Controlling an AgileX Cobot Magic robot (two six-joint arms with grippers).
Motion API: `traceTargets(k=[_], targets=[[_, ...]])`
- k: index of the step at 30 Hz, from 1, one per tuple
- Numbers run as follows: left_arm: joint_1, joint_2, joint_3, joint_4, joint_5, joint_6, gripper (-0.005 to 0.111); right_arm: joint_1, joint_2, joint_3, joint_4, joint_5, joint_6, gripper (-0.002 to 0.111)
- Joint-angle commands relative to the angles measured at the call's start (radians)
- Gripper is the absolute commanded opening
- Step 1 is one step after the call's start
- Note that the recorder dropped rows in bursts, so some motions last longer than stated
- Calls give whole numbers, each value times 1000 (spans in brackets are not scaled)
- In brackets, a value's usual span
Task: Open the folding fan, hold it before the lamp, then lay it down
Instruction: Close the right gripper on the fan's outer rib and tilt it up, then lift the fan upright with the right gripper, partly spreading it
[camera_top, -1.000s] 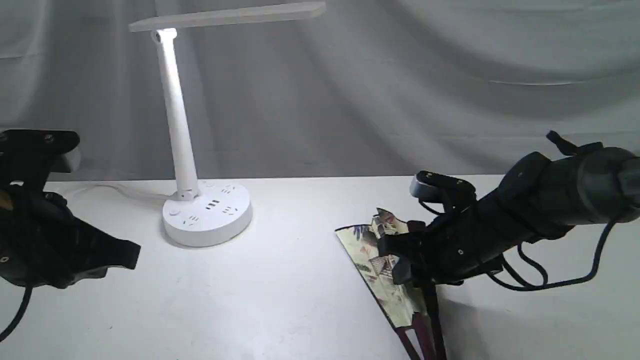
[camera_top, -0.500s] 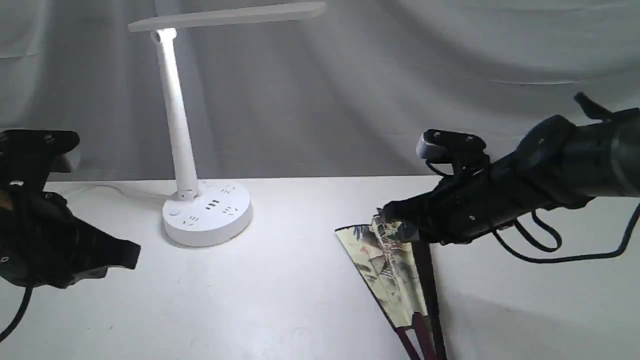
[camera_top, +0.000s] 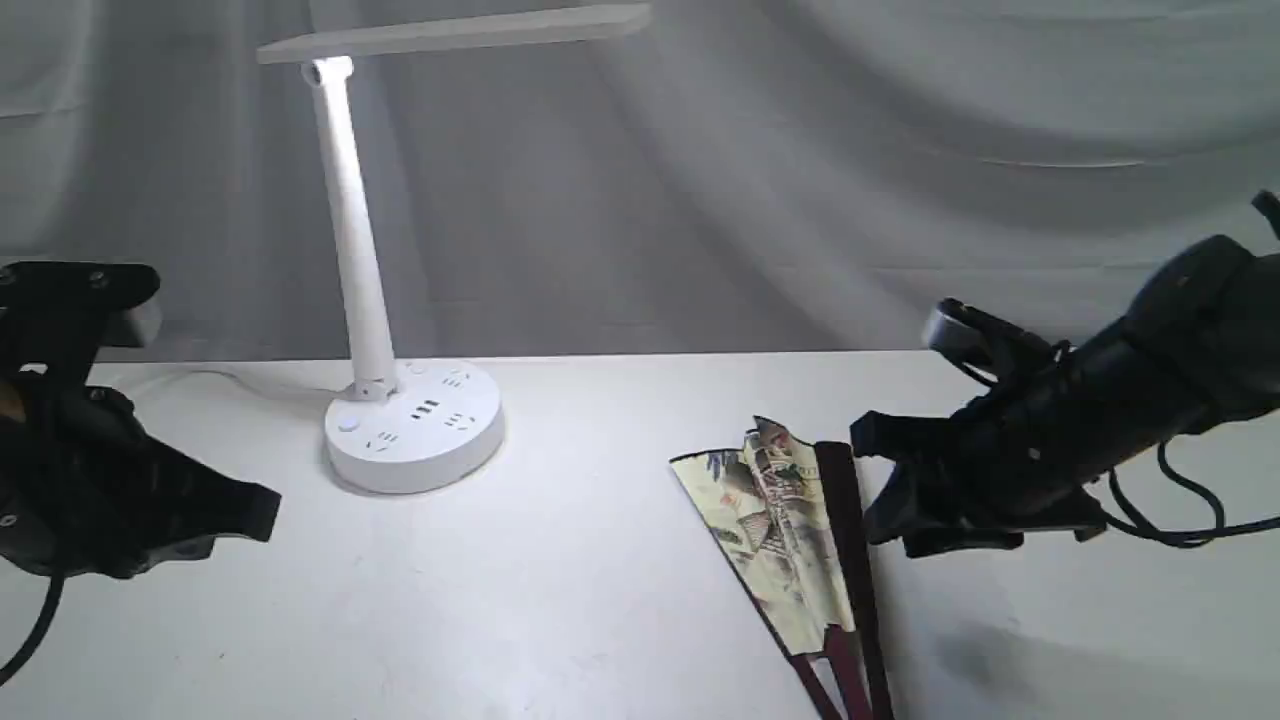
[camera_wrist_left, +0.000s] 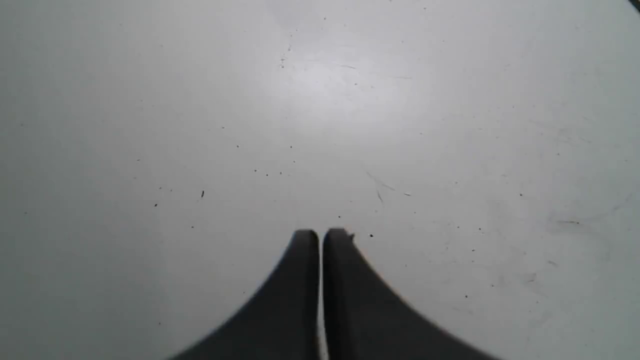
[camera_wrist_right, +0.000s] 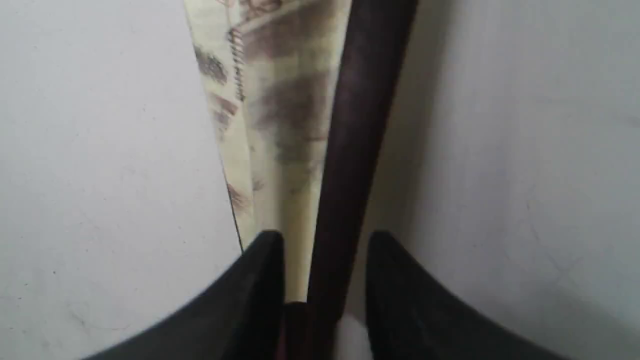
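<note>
So, biggest change from a second ago: the right claw (camera_top: 865, 483) isn't on top of the folding fan (camera_top: 775, 520) anymore. A second back it sits right over the painted paper, half a second back it's lifted above the fan's far end, and now it's off to the right, just beside the dark maroon guard (camera_top: 845, 540). The fan itself hasn't budged. It lies flat on the white table (camera_top: 560, 600), only partly spread, well to the right of the lamp (camera_top: 350, 220), which hasn't moved either.

From the right wrist cam the claw (camera_wrist_right: 325, 237) is spread open with nothing clamped. The guard (camera_wrist_right: 350, 150) and a strip of cream paper (camera_wrist_right: 290, 125) show through the gap between the fingers (camera_wrist_right: 265, 270), and nothing is pinched. The left claw (camera_top: 265, 510) hangs where it was, at the left over bare table, and its wrist cam shows it (camera_wrist_left: 321, 232) closed up with just a hairline slit between the fingers, empty.

Hard-to-see stuff: the fan's pivot end runs off the bottom edge of the exterior view, both arms are cropped at the sides, and the right wrist shot is blurry (the painting is just brown smudges there). I can't tell whether the right claw's lower tip touches the guard.
</note>
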Motion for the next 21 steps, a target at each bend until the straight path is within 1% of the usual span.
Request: traceTargets(k=[1, 8, 10, 14, 17, 21], targets=[[-6, -2, -7, -8, 0, 1, 0, -28, 36, 5, 83, 78, -45, 29], [-6, -2, -7, -8, 0, 1, 0, -31, 116, 5, 257, 88, -172, 29], [-6, -2, -7, -8, 0, 1, 0, -31, 133, 5, 267, 73, -174, 30], [-6, -2, -7, -10, 0, 1, 0, -31, 161, 5, 267, 46, -180, 40], [-6, -2, -7, -10, 0, 1, 0, -31, 165, 5, 261, 43, -222, 47], [-6, -2, -7, -10, 0, 1, 0, -31, 147, 5, 261, 37, -245, 47]])
